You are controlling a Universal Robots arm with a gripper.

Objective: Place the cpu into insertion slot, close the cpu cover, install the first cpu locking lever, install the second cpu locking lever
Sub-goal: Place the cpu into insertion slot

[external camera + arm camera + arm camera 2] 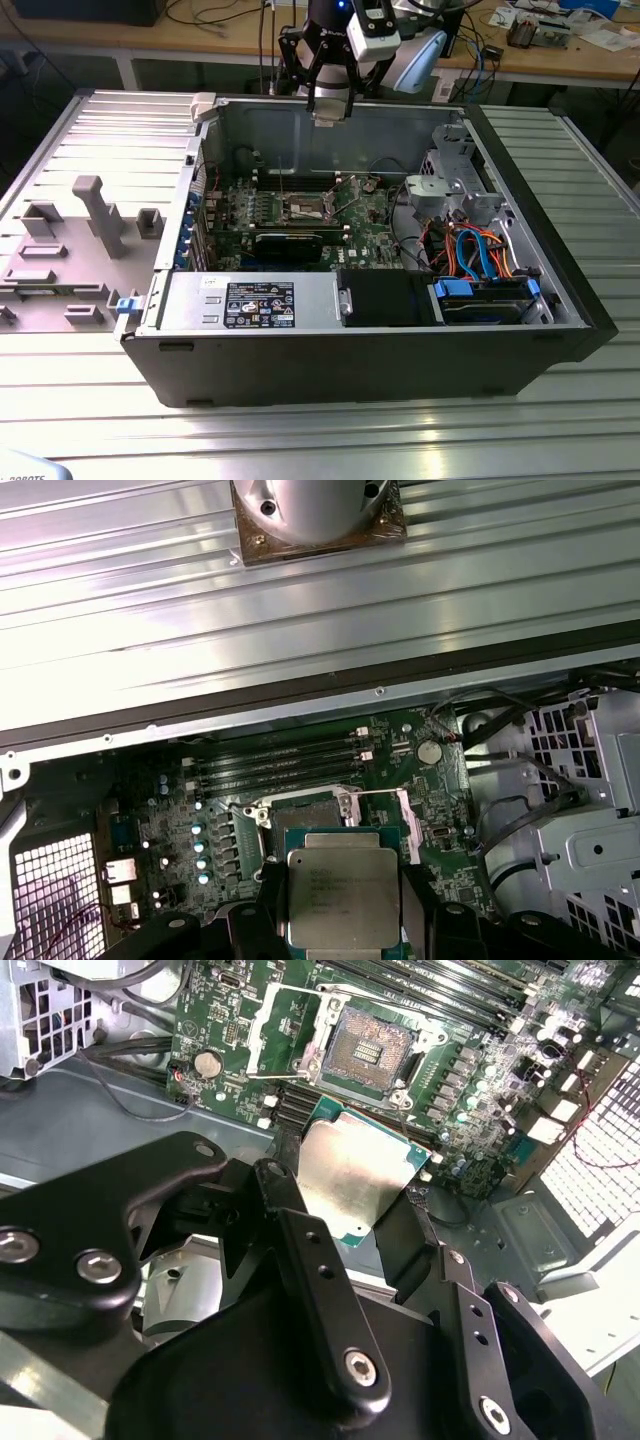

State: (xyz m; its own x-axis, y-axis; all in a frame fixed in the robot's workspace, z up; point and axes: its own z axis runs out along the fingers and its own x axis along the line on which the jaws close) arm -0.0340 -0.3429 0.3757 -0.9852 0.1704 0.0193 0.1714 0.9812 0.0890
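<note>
The pincer (345,1208) clamps the cpu (343,895) — flat square, dull silver-grey face, green edge

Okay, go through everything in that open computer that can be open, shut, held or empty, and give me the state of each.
gripper: jaws shut on the cpu
cpu: held above the board, not seated
insertion slot: empty, uncovered
cpu cover: swung open, off the slot
computer case: lying flat, side open

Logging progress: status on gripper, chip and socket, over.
Gripper shut on small silver-grey square cpu, high over green motherboard. Square silvery-rimmed insertion slot empty. Nothing in between.
</note>
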